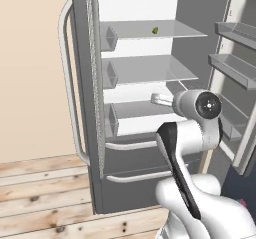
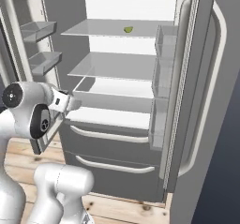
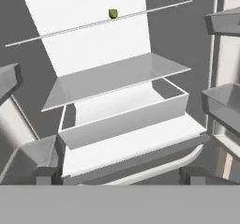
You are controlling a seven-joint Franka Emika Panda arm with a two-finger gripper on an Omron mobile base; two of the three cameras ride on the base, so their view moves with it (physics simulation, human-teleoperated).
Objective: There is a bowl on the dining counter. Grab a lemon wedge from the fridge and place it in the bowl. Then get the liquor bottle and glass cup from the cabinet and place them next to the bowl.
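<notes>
Dark grey fridge [image 1: 85, 133] stands with both upper doors swung open, white-grey shelves bare except for one small green lemon wedge [image 1: 155, 30] on the top shelf, toward the middle. White arm is raised in front of the lower shelves — gripper [image 3: 119, 178] faces into the fridge at about the level of the bottom bin, well below the wedge. Fingers [image 3: 47, 175] spread wide, nothing between them. Door bins [image 2: 164, 42] line both open doors; two lower drawers shut.
</notes>
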